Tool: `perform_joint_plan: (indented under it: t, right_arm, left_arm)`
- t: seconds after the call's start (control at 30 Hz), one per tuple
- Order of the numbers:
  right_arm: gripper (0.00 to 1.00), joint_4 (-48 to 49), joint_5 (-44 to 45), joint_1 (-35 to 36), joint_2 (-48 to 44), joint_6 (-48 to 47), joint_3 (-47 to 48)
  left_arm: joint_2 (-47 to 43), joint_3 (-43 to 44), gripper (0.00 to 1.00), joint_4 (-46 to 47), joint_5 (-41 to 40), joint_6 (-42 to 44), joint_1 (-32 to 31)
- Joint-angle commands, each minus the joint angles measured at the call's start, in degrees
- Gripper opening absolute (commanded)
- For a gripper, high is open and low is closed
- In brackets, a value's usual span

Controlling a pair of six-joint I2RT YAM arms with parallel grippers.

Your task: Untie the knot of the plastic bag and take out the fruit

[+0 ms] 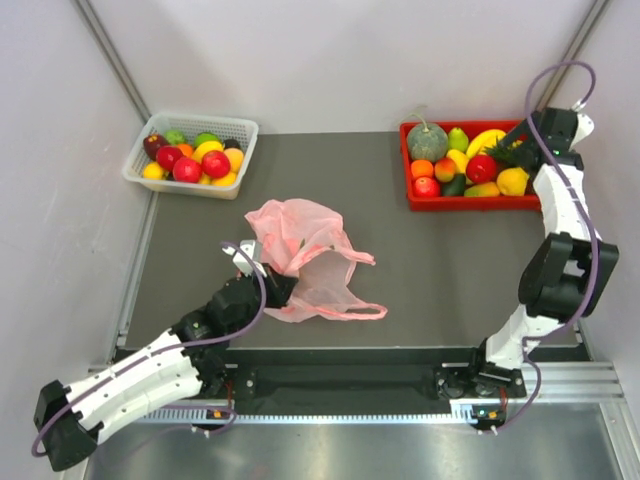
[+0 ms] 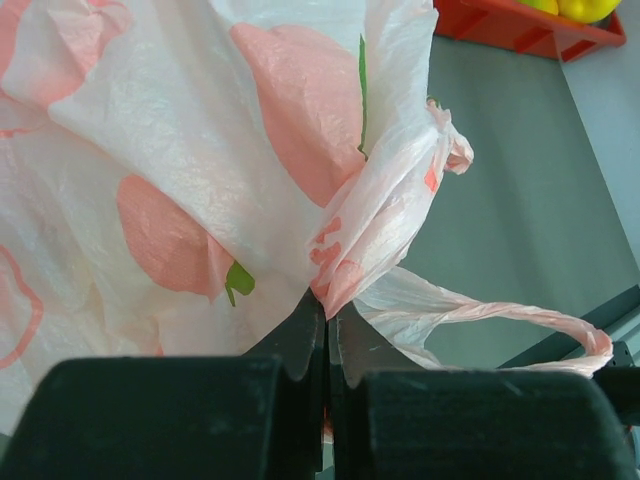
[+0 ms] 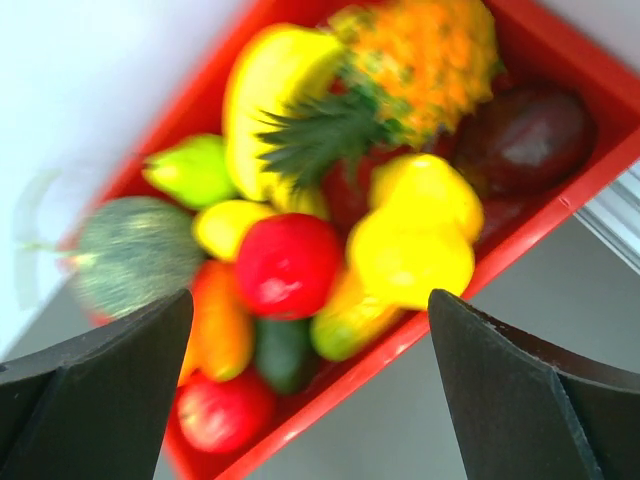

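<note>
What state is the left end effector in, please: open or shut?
Shut: the left end effector pinches a fold of the pink bag, tips touching.

A red tray [image 1: 470, 204] of mixed produce [image 1: 484, 168] lies beneath the right gripper [image 1: 514, 150]; a white basket [image 1: 205, 118] sits well to its left on the bench [image 1: 440, 270].

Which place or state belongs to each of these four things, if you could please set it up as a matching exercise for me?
Things:
1 left gripper
2 right gripper
3 white basket
4 pink bag

Places or states:
A open, at the red tray
B far-left corner of the dark mat
C shut on pink plastic
D crumpled, mid-mat, handles loose

Pairs: 1-C, 2-A, 3-B, 4-D
</note>
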Motion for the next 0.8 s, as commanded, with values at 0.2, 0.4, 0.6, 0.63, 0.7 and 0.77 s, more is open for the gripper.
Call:
perform_joint_plan:
  t: [0.2,0.4,0.6,0.63,0.7,0.77]
  right_arm:
    - [0.98,4.41,-14.61,11.91,-25.98,-9.68,-21.96]
    - [0.72,13.01,-20.59,33.88,-43.99,-11.45,-45.61]
    - [0.22,14.51,-17.96,54.54,-56.84,-9.79,-55.91]
    - [0.18,16.69,-16.83,58.91,-57.54,-9.79,-57.40]
    - [0.02,18.72,-12.79,62.89,-56.68,-9.35,-58.20]
    - [0.00,23.29,-11.54,66.33,-52.38,-9.52,-58.12]
  left_arm:
    - [-2.07,3.09,0.00,-8.61,-3.77,-0.16,-0.12]
    - [-3.56,2.99,0.00,-15.03,-6.32,-2.62,-0.13]
    - [-6.63,2.82,0.00,-18.82,-6.33,-4.03,-0.21]
    - [-6.72,2.65,0.00,-18.90,-6.06,-4.11,-0.21]
    - [-6.73,2.47,0.00,-18.73,-5.54,-4.29,-0.13]
    - [-6.46,2.73,0.00,-18.73,-5.27,-4.38,-0.13]
